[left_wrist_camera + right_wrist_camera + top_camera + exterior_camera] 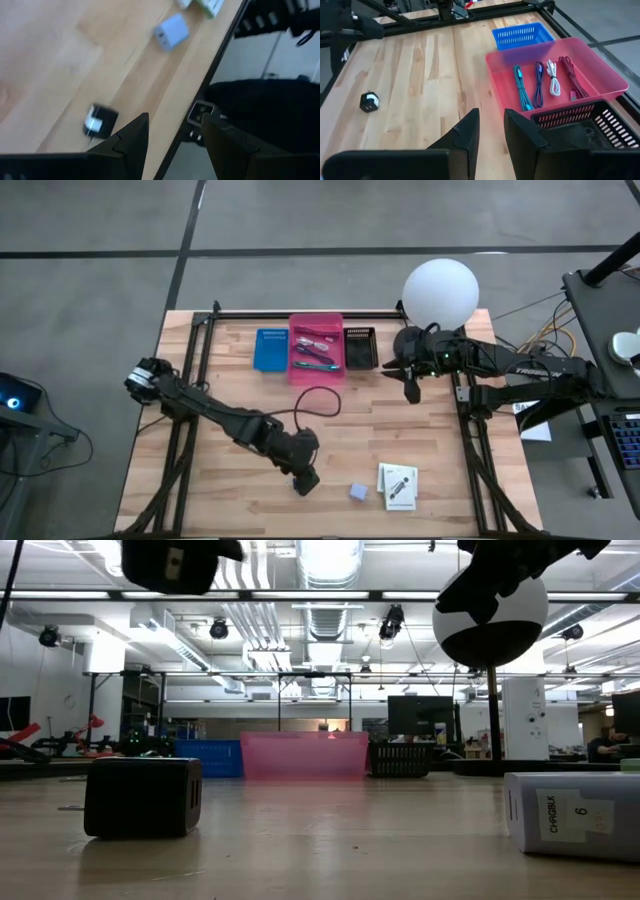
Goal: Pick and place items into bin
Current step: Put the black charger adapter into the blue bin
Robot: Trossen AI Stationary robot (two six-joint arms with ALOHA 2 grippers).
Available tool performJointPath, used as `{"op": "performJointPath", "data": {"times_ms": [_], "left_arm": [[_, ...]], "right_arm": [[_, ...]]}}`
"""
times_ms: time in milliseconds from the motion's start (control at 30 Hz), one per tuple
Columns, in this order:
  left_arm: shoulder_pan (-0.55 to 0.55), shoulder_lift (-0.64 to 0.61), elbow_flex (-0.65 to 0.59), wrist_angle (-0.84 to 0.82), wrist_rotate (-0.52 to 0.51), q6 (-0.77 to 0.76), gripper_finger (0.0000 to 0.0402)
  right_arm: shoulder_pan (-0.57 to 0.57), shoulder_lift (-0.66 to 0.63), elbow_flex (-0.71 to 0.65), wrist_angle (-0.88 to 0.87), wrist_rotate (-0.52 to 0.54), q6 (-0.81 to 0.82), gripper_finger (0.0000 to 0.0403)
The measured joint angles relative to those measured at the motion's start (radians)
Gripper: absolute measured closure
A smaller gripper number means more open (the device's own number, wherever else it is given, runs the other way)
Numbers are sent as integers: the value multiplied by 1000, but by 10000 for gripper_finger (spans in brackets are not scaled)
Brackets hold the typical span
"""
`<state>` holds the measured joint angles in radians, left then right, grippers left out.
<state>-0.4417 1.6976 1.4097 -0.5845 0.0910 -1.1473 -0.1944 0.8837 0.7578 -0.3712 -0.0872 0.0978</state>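
Wooden plank table (200,485): carries everything listed; three containers stand in a row at its far edge, loose pieces lie near the front edge.

Pink plastic bin (317,316): middle of the row, between the blue mesh basket (270,349) and the black mesh basket (360,348). I judge it to be the drop point, since it alone holds goods.

Bin contents, four cords lying flat side by side: teal cord (521,89), purple cord (538,85), white cord (553,80), red cord (570,80). Long axes parallel, running across the bin toward the blue basket.

My right claw (491,112): above the table beside the black basket, near the white globe lamp (440,292). Fingers narrowly parted, empty.

My left claw (306,486): well above the front of the table, fingers spread, nothing between them. Placed, I judge, for the next pick.

White flat box with black mark (398,486): front right, lying flat, long axis roughly front to back.

Grey-blue cube (358,492): just beside the box, apart from it. No long axis.

Small black cube (100,121): on the wood below my left claw, not yet between the fingers. Likeliest next item.
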Motion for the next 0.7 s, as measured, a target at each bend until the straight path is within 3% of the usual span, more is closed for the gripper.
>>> {"op": "performJointPath", "data": {"times_ms": [167, 433, 600, 700], "left_arm": [[-35, 3, -20, -18, -50, 21, 235], [-59, 3, -29, -72, -204, 237, 235], [-64, 54, -26, -60, -219, 326, 235], [-74, 117, -12, -59, -167, 353, 235]], "right_arm": [[0, 0, 0, -1, 0, 0, 330], [0, 0, 0, -11, 1, -2, 331], [0, 0, -5, -23, 1, -3, 324], [0, 1, -9, -24, 1, -2, 321]]}}
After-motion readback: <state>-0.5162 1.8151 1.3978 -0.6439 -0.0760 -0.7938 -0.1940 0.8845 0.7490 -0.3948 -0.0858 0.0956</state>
